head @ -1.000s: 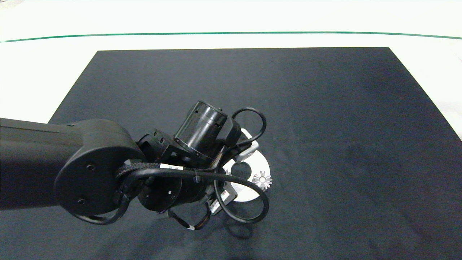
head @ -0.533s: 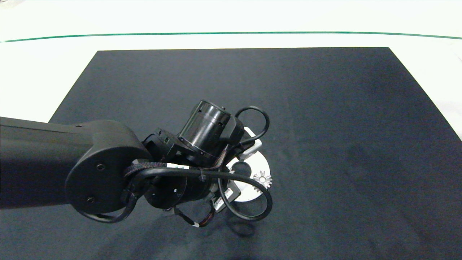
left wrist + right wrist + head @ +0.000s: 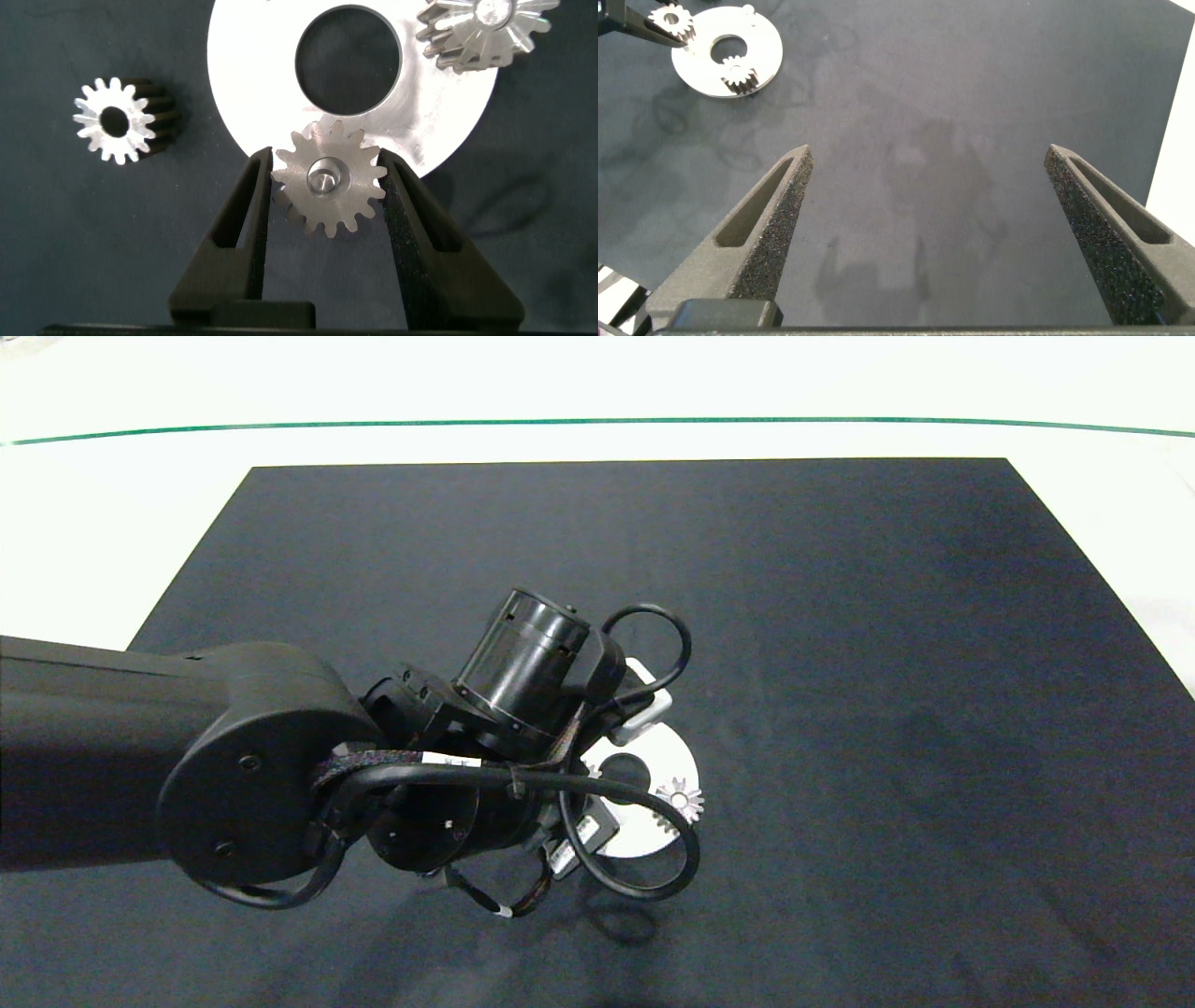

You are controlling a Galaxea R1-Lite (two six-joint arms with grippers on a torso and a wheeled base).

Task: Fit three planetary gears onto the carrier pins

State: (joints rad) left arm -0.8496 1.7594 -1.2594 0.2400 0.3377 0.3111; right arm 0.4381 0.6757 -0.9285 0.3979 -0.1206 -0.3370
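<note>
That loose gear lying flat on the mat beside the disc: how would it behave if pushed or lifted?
The loose gear looks metallic, so it is probably stiff and dense. Lying flat, it would likely slide, not roll. Its pointed teeth may give an uneven grip.

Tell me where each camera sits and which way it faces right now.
Head view: above the table, looking down; left arm covers part of the flat white round carrier disc.
Left wrist view: on the left arm, looking down on the disc; left pincer grips a small silvery toothed gear; another lies off the disc.
Right wrist view: high over the black mat; right pincer open.
All three show the disc.
</note>
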